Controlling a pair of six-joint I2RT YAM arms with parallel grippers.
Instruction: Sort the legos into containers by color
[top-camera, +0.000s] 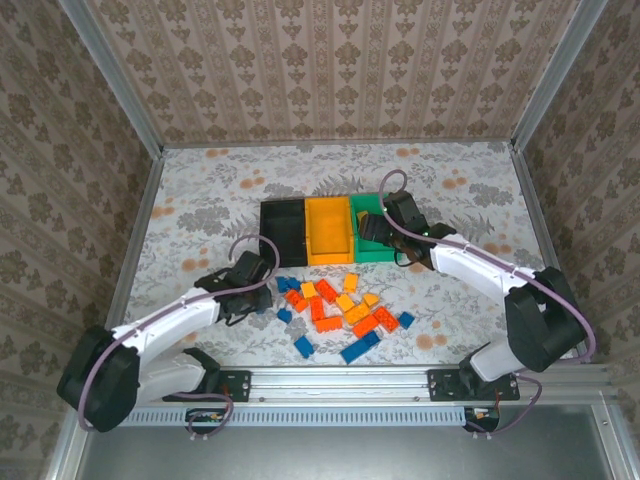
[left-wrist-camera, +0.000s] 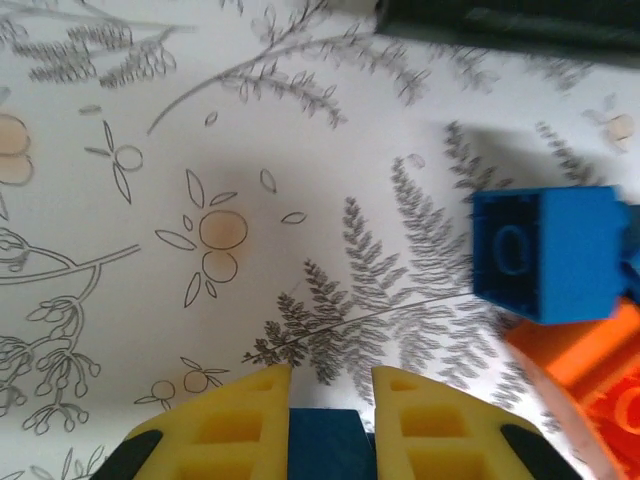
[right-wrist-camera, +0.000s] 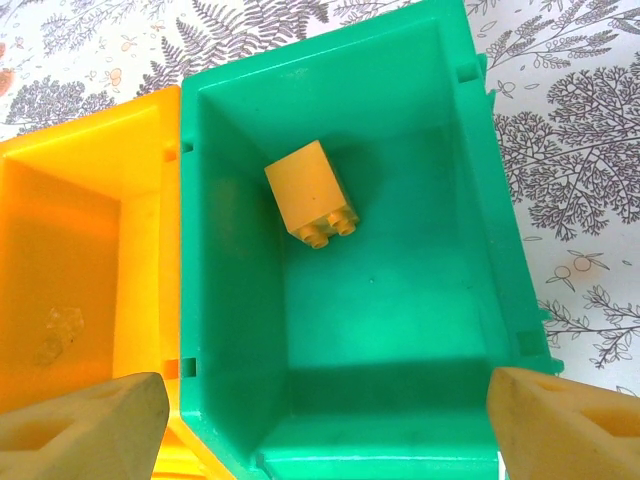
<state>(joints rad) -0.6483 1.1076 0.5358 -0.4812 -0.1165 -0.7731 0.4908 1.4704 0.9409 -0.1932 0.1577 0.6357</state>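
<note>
Loose blue, red-orange and yellow-orange legos (top-camera: 340, 308) lie in a pile on the floral table in front of the containers. These stand in a row: black bin (top-camera: 282, 228), orange-yellow bin (top-camera: 330, 228), green bin (top-camera: 376, 246). My left gripper (top-camera: 262, 298) is low at the pile's left edge, shut on a blue lego (left-wrist-camera: 325, 445) held between its yellow fingers (left-wrist-camera: 240, 420). Another blue lego (left-wrist-camera: 548, 255) and a red-orange one (left-wrist-camera: 590, 380) lie just to its right. My right gripper (right-wrist-camera: 330, 420) hangs open over the green bin (right-wrist-camera: 440, 330), which holds one yellow-orange lego (right-wrist-camera: 312, 192).
The black bin's wall (left-wrist-camera: 510, 25) stands a short way ahead of the left gripper. The orange-yellow bin (right-wrist-camera: 70, 250) touches the green bin's left side. Metal frame rails and patterned walls close in the table on all sides.
</note>
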